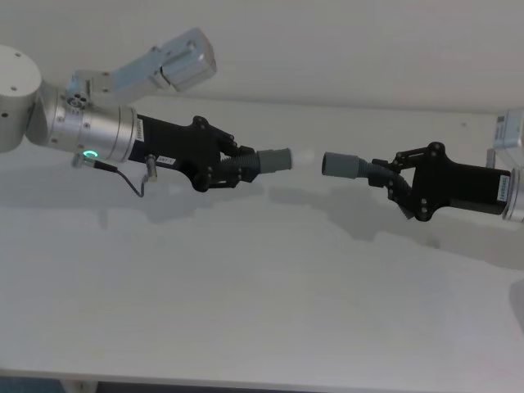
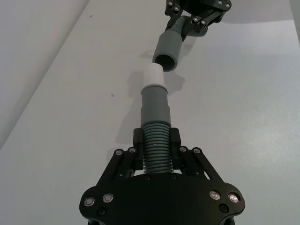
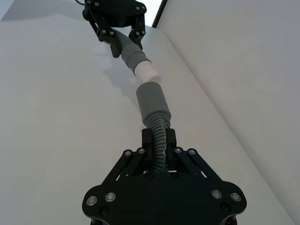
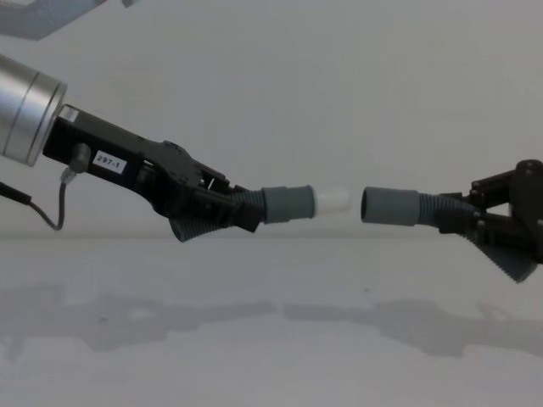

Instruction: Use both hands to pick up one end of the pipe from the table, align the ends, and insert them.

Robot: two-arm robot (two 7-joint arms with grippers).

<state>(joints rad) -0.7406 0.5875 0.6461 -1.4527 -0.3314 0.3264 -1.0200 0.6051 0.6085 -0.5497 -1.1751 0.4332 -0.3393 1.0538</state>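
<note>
Above the table (image 4: 271,339), my left gripper (image 1: 233,168) and right gripper (image 1: 395,184) each pinch a pipe piece, white tip (image 4: 333,201) near open cuff (image 4: 390,206); I'd level both, then close slowly.

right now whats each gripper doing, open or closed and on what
Left gripper: closed on the ribbed part of the pipe piece with the white tip, held above the table.
Right gripper: closed on the open-cuffed pipe piece, also held up.

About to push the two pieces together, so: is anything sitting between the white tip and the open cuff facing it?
Nothing visible. The white tip on the left gripper's piece faces the open cuff held by the right gripper, with only bare air between, above the table.
</note>
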